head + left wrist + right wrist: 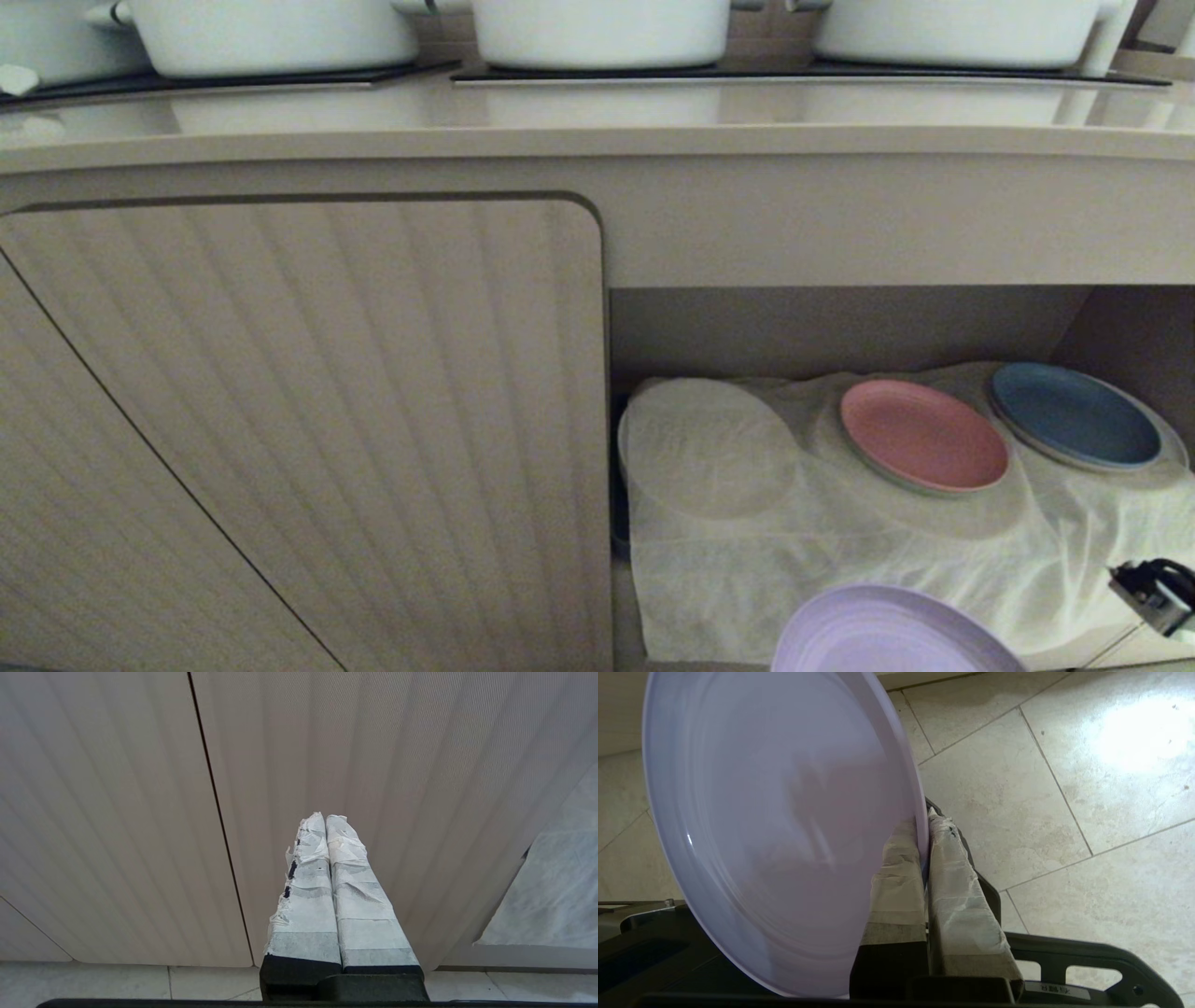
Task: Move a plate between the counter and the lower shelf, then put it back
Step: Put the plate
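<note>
The pale lilac plate (887, 635) hangs low in front of the lower shelf (840, 322), at the head view's bottom edge. In the right wrist view the plate (775, 826) stands tilted on edge over the floor tiles. My right gripper (924, 826) is shut on its rim, with one taped finger on each face. The beige counter (597, 121) runs along the top, well above the plate. My left gripper (325, 819) is shut and empty, parked facing the ribbed cupboard door (373, 765).
A white cloth (840, 551) lines the shelf. On it lie a salmon-pink plate (922, 434) and a dark blue plate (1074, 415), with a round shape under the cloth (709, 448) to their left. White pots (597, 33) stand on the counter's black hob panels. A closed door (299, 420) fills the left.
</note>
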Motion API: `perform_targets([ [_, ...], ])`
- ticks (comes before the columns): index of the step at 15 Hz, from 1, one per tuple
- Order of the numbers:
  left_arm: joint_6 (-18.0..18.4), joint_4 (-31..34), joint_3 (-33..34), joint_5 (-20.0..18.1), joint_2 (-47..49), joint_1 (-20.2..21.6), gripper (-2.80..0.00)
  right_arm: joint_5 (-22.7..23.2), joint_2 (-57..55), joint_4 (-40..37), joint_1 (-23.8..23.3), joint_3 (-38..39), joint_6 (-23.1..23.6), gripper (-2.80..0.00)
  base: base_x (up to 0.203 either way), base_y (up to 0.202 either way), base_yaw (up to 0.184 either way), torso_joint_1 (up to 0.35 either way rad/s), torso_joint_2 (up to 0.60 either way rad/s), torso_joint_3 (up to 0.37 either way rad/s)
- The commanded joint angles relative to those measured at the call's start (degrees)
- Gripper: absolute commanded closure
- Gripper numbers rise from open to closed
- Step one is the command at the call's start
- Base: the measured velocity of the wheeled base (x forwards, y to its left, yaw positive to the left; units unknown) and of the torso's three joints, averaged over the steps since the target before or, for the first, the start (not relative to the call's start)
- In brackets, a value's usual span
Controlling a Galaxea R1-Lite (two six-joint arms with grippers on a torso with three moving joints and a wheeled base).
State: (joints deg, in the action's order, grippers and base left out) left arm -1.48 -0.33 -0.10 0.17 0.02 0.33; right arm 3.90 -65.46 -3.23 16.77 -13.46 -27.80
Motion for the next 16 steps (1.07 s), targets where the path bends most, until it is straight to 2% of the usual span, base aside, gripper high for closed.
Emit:
perform_targets([
  [1,-0.02,-0.02,0.01,0.01,0.06,0.02,0.00,0.09,0.33,-0.02,0.01,0.27,-0.25,0.00,0.000,0.000,0.000,0.000,0.00,0.000],
  [16,-0.02,-0.02,0.01,0.01,0.06,0.02,0.00,0.32,5.74,0.86,0.01,4.40,-2.53,0.00,0.000,0.000,0.000,0.000,0.00,0.000],
])
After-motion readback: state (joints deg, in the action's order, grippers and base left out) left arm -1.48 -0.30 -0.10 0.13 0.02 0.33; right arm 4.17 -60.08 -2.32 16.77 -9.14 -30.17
